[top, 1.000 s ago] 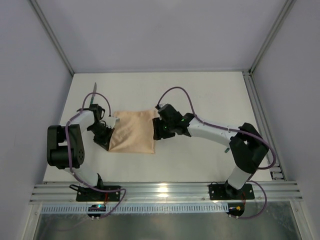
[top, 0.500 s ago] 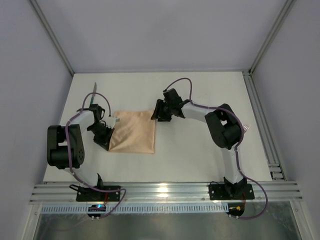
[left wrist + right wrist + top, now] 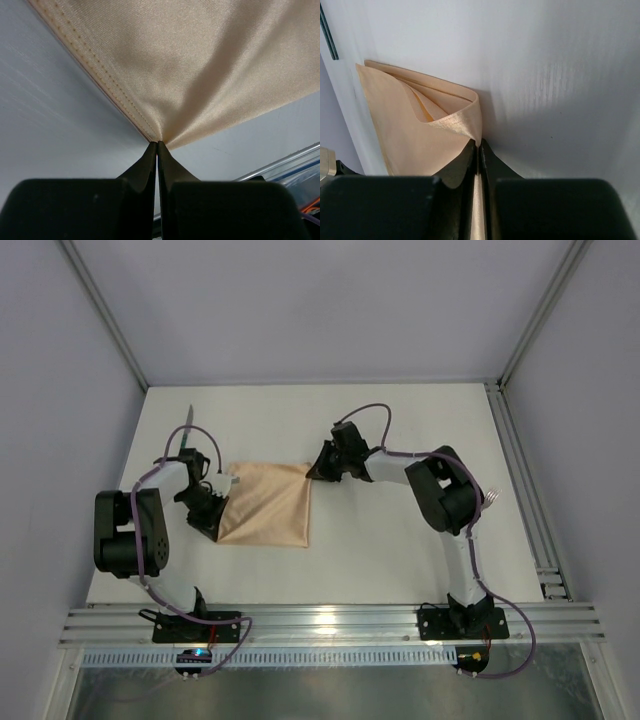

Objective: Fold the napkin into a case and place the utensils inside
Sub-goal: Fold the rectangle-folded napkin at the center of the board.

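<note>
From above, a white matte worktop (image 3: 400, 430) sits between pale grey walls (image 3: 320, 310), with a ribbed aluminium rail (image 3: 330, 622) along its near edge and a frame rail (image 3: 520, 490) down its right side. A soft peach-orange cloth napkin (image 3: 265, 505), folded into a rough square, lies left of centre. The left gripper (image 3: 219, 489) is at its lower left corner and the right gripper (image 3: 314, 472) at its upper right corner. A slim utensil with a teal-green handle and silver end (image 3: 188, 426) lies at the far left, behind the left arm and apart from the cloth. The far part of the worktop is bare, and a fork lies at the right.

In the left wrist view, the left gripper (image 3: 158, 145) is pressed together, pinching a corner of the napkin (image 3: 200, 65). The cloth fans away from the tips, its stitched hem (image 3: 100, 82) running up to the left over the worktop (image 3: 55, 120).

In the right wrist view, the right gripper (image 3: 476, 145) is pressed together on a corner of the napkin (image 3: 405, 130). Here the layers curl up and gape a little. Bare worktop (image 3: 560, 75) stretches to the right.
</note>
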{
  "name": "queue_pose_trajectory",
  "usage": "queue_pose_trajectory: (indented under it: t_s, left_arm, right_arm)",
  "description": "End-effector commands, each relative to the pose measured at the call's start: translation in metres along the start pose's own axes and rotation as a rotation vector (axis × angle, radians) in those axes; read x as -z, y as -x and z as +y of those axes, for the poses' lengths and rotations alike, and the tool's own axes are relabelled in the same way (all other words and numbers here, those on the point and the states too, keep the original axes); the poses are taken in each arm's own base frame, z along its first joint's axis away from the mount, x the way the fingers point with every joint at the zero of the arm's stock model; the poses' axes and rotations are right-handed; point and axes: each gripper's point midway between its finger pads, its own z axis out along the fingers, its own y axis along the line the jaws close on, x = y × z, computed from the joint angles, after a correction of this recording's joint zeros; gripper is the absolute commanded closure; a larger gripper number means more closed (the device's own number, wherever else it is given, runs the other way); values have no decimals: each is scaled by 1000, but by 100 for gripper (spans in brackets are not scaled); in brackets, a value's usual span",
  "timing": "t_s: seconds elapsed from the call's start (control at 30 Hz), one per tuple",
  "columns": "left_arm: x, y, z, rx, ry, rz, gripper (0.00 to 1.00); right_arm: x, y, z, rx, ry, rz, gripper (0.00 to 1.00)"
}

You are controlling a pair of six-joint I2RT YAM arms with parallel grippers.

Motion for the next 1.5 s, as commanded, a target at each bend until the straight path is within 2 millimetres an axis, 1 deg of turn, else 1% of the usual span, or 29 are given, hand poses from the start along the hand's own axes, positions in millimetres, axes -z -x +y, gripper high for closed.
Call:
queue_pose_trajectory:
  t_s: [0.0,0.03,0.07,0.1,0.13,0.17,0.2,0.23,0.27,0.3,0.33,0.4,0.43,0.5,0.53,0.63,0.67,0.7,0.8,0.9,0.93,1.0,1.07,1.1,1.13,1.17,1.23,1.3,1.47]
  left_arm:
    - [-5,13,13,-38,40,-28,99]
    - [-4,15,13,-38,37,-36,99]
    - [0,21,12,-41,34,-50,98]
    - [4,24,11,-48,34,-66,98]
    - [7,27,10,-56,29,-73,94]
    - [10,29,7,-62,18,-84,92]
    - [16,30,6,-72,12,-82,89]
    - [22,31,4,-79,13,-93,81]
    - [25,31,2,-84,9,-101,75]
    - [30,31,-1,-86,2,-107,68]
    - [36,33,-5,-92,-1,-126,66]
    - [43,35,-10,-98,-15,-147,64]
    - [48,35,-12,-94,-12,-153,63]
    - [50,34,-11,-97,6,-146,63]
    - [48,33,-12,-97,10,-140,63]
    - [38,31,-17,-109,1,-108,62]
    - [33,30,-22,-121,-3,-96,62]
    - [30,31,-23,-126,-1,-89,62]
    - [25,34,-23,-139,22,-82,62]
    - [24,39,-20,-135,38,-97,65]
    - [23,40,-20,-133,39,-96,66]
    - [23,42,-19,-127,45,-100,68]
    - [22,40,-20,-121,45,-94,70]
    - [25,39,-24,-107,38,-95,72]
    - [28,38,-27,-107,29,-98,73]
    - [32,38,-30,-117,27,-105,73]
    - [36,37,-29,-130,55,-133,73]
    - [33,37,-20,-130,104,-129,74]
    - [9,34,-11,-101,98,-67,76]
  right_arm:
    - [18,8,7,2,31,-70,95]
    - [21,-2,-4,-9,14,-58,96]
    - [30,2,5,-8,38,-87,96]
    - [34,-1,1,-14,33,-89,96]
    - [37,-14,-14,-30,8,-73,96]
    - [42,-17,-18,-39,0,-80,96]
    - [55,-16,-10,-50,22,-103,96]
    - [61,-33,-28,-65,-16,-86,96]
    - [67,-38,-32,-70,-28,-92,96]
    - [80,-40,-27,-72,-29,-120,96]
    - [85,-57,-43,-83,-68,-100,96]
    - [95,-74,-54,-105,-121,-94,96]
    - [104,-91,-56,-100,-134,-82,96]
    - [112,-108,-64,-126,-178,-80,96]
    - [119,-125,-62,-112,-174,-55,96]
    - [129,-146,-63,-108,-196,-10,73]
    - [135,-157,-72,-102,-239,22,54]
    - [139,-159,-73,-103,-249,28,46]
    - [161,-149,-85,-65,-305,-38,22]
    - [181,-133,-80,31,-332,-84,21]
    - [184,-124,-68,59,-318,-101,21]
    - [188,-115,-65,142,-335,-104,27]
    - [183,-105,-45,202,-291,-107,49]
    - [175,-104,-39,219,-272,-92,66]
    - [170,-105,-31,235,-236,-80,74]
    - [163,-106,-12,254,-147,-64,80]
    - [151,-104,-1,262,-102,-61,92]
    - [144,-102,12,263,-46,-56,96]
    - [123,-93,-15,150,-66,-32,96]
